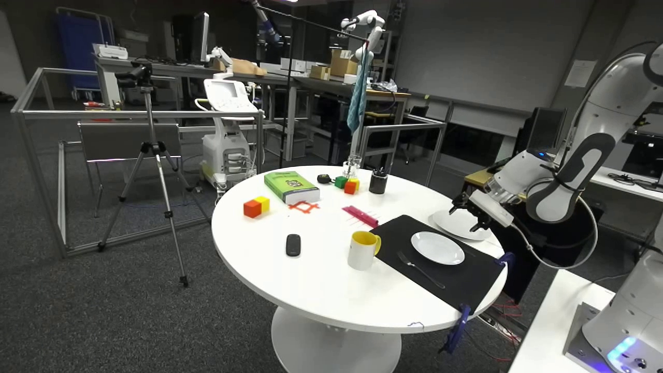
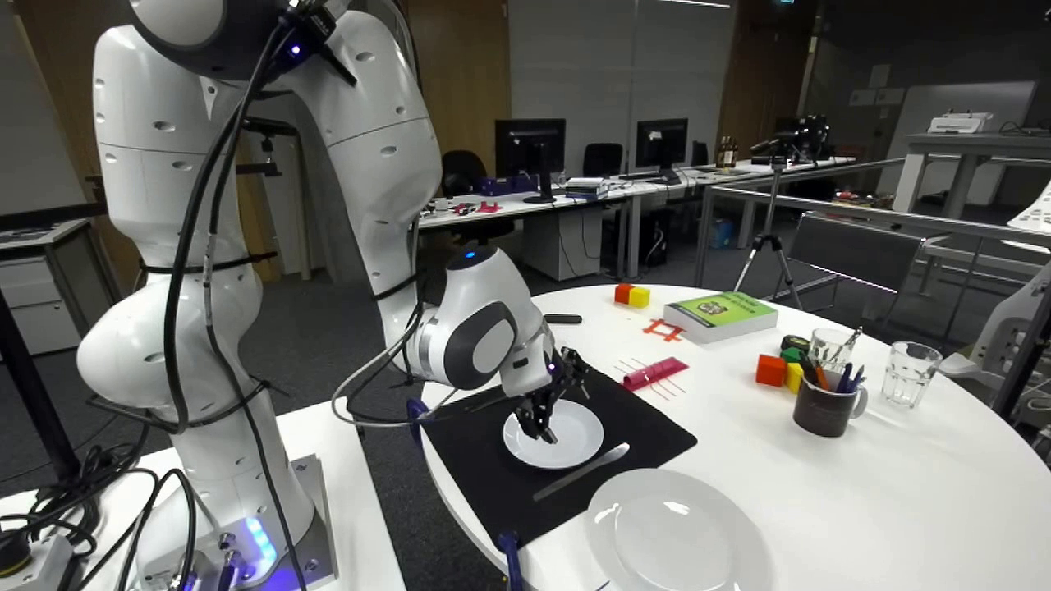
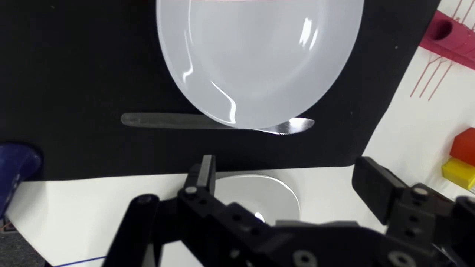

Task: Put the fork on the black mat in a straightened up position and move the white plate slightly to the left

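The black mat [image 1: 396, 233] lies at the table edge and also shows in an exterior view [image 2: 640, 427] and the wrist view [image 3: 81, 74]. The white plate [image 1: 437, 247] rests on it, also seen in an exterior view [image 2: 579, 427] and the wrist view [image 3: 256, 55]. The fork [image 1: 420, 269] lies slantwise on the mat beside the plate, toward the cup; it is hidden or out of view elsewhere. My gripper [image 1: 463, 220] is open and empty, held above the mat area; it also shows in an exterior view [image 2: 566, 417] and the wrist view [image 3: 285, 163].
A knife [image 3: 167, 121] lies partly under the plate's rim in the wrist view. A larger white plate [image 2: 673, 525] stands beside the mat. A white-yellow cup [image 1: 361, 254] stands near the fork. Blue clamps [image 1: 458, 326] hold the mat's edge. A pink holder [image 2: 655, 373] lies beyond the mat.
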Controlling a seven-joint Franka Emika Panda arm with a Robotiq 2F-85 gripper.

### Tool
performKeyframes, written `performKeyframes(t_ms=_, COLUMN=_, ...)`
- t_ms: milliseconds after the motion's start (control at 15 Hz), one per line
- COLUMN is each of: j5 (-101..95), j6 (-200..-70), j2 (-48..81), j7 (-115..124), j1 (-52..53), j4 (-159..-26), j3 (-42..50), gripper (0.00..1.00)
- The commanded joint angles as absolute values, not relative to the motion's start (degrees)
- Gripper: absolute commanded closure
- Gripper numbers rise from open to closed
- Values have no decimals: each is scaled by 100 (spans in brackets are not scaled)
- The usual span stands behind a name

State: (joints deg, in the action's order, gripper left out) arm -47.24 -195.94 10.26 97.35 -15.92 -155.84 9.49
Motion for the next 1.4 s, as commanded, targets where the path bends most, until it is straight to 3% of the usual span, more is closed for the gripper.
performKeyframes(t_ms=0, j5=-5274, j6=-19813, j2=1300, j7=10047, j1=-2173, j4=-15503, j3=664, gripper=0)
performKeyframes(t_ms=867, j5=-5056, j6=-19542, j2=1235, j7=9847, j1=-1875, j4=-15544, j3=767, gripper=0)
performKeyframes(t_ms=1333, j5=-5004, j6=-19020, j2=1340, j7=10320, j1=-1968, j4=-14997, j3=301, gripper=0)
